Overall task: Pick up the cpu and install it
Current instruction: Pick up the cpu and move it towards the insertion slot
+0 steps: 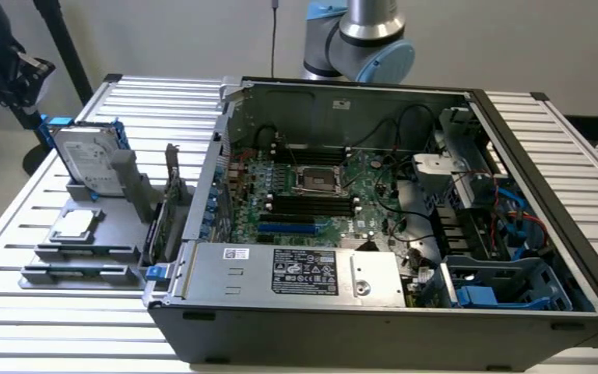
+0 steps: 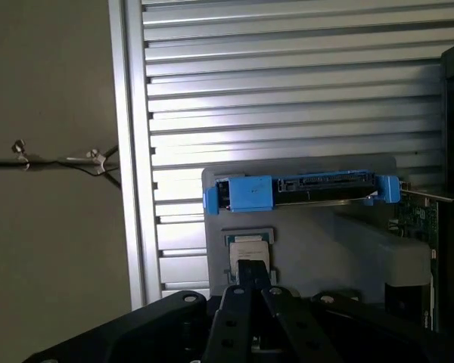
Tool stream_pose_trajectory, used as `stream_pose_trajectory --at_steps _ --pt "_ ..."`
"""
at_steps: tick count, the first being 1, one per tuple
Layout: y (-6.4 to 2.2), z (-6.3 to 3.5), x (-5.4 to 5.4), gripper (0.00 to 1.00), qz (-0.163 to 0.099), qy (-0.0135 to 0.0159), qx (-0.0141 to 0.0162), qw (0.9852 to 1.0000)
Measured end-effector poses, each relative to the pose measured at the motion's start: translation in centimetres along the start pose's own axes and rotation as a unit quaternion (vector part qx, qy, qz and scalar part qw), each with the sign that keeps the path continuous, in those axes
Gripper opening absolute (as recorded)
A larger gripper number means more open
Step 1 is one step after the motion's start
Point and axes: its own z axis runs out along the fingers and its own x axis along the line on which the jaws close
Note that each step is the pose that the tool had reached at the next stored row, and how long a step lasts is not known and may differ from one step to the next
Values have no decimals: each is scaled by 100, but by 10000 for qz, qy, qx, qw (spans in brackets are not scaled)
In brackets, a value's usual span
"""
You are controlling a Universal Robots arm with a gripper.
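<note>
Wrist view: the cpu [image 2: 247,248] lies flat in a recess of the grey stand [image 2: 333,242], presumably to keep it square for lifting. My claw [image 2: 251,271], tips pressed together and pinching nothing, points toward it. The hard drive [image 2: 303,190] stands just beyond, edge-on. Bare worktop [image 2: 287,91] slats surround the stand, and the motherboard socket [image 1: 317,181] sits uncovered.

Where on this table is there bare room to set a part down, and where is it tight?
Bare table slats lie between the grey fixture and the near edge, and beyond the hard drive toward the far edge. Crowded: the fixture itself, holding the cpu, and inside the computer case.
</note>
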Motion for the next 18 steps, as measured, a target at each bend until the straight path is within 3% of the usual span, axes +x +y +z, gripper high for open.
stream_pose_trajectory --at_steps 8,10,14,18 --pt "0 0 0 12 0 0 0 10000" --pt "0 0 0 18 0 1 0 10000" --pt "0 4 3 42 1 21 1 10000" --pt "-3 50 8 53 1 34 7 10000"
